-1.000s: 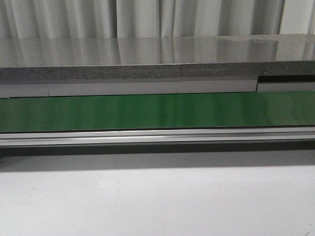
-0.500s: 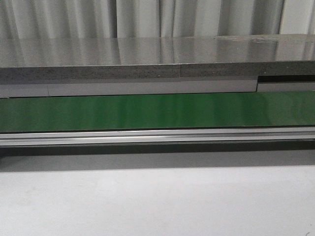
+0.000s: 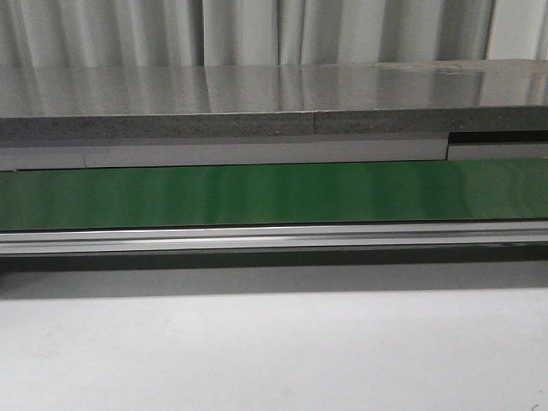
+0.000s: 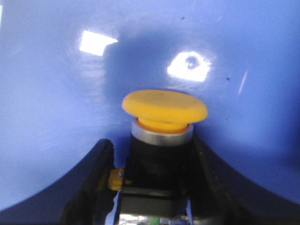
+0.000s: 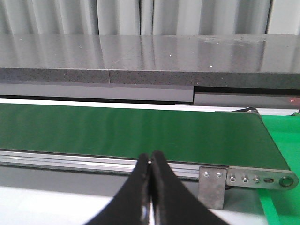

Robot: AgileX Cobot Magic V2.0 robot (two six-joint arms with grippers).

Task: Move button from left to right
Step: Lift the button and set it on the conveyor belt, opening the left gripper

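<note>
Button (image 4: pixel 161 136), one only, with a round yellow-orange cap, silver collar and black blocky body, sits between the left gripper's (image 4: pixel 150 187) dark fingers (image 4: pixel 96 183), which press its sides above a glossy blue surface (image 4: pixel 47 93). Right gripper (image 5: pixel 151 187) has its jaws pressed together, holding nothing, before one green belt (image 5: pixel 117 129).

From my station I see a green belt (image 3: pixel 274 195) running across the front view, an aluminium rail (image 3: pixel 274 237) along its near edge and a bare white counter (image 3: pixel 274 351) below. Behind it sits a grey stone-like slab (image 3: pixel 257 103), with pale curtains (image 3: pixel 240 32) beyond. A glossy blue surface (image 4: pixel 56 93) fills the left wrist view.
</note>
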